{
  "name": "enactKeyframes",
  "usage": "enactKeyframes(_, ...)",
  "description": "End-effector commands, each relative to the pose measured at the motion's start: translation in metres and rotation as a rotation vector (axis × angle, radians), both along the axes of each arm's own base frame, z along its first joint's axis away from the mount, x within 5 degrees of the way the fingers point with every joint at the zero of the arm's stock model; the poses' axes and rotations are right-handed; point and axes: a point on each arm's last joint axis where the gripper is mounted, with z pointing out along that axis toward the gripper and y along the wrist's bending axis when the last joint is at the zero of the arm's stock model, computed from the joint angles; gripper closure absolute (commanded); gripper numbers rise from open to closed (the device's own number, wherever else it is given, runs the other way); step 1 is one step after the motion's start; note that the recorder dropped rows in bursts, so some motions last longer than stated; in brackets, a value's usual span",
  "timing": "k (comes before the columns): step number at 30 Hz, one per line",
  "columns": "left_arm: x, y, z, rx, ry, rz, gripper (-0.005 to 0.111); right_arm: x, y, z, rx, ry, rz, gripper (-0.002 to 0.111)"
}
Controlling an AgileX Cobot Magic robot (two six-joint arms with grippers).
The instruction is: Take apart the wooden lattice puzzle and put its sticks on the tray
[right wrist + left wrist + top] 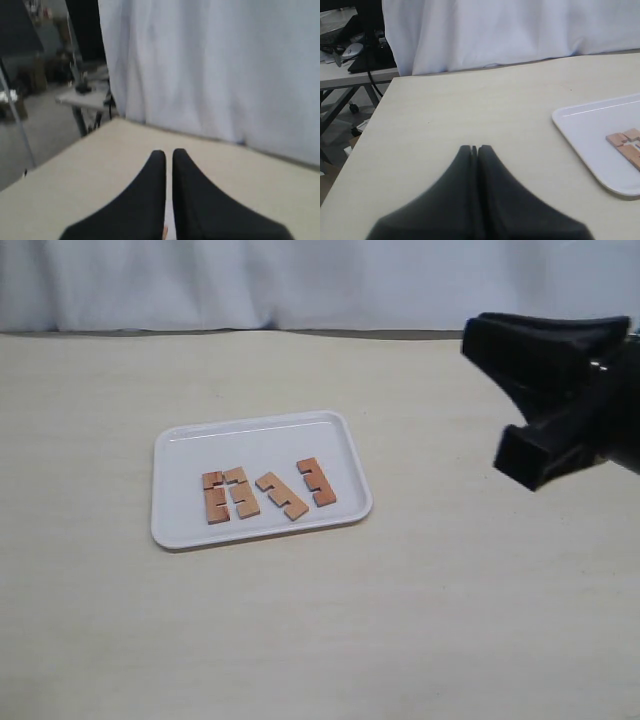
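The job looks finished. No assembled lattice shows anywhere. Four sticks lie flat and separate inside the tray (180, 455), left of centre in the exterior view. I judge nothing is left to pull apart or carry over.

The sticks are short, flat, reddish-brown bars with square notches cut in one edge. The first (214, 498) and second (241, 492) lie close together, seemingly touching. The third (281, 496) lies slanted just to their right. The fourth (316, 481) sits a little apart, nearest the tray's right rim. None is stacked on or crossed over another.

The tray is white with a low rim and rests on the pale table (450, 640).

The left claw (474, 148) is pinched tight with nothing in it, well above bare table, the tray off to its side. The right claw (168, 152) is closed to a thin slit and holds nothing. It hangs at the upper right of the exterior view, well away from the tray.
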Motion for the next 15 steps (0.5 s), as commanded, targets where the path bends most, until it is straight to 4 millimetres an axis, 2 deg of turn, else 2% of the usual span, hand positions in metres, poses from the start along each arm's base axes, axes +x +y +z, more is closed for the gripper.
enactKeyframes(1, 0.000, -0.001, 0.001, -0.005, -0.013, -0.011, 0.107, -0.023, -0.014, -0.010, 0.075, -0.203, -0.053, 0.104)
enactKeyframes(6, 0.000, -0.001, 0.001, -0.005, -0.013, -0.011, 0.107, -0.039, -0.021, -0.023, 0.091, -0.212, -0.057, 0.104)
enactKeyframes(12, 0.000, -0.001, 0.001, -0.005, -0.013, -0.011, 0.107, -0.046, -0.024, -0.023, 0.105, -0.237, -0.059, 0.104)
enactKeyframes(15, 0.000, -0.001, 0.001, -0.005, -0.013, -0.011, 0.107, -0.053, -0.027, -0.030, 0.113, -0.239, -0.064, 0.104)
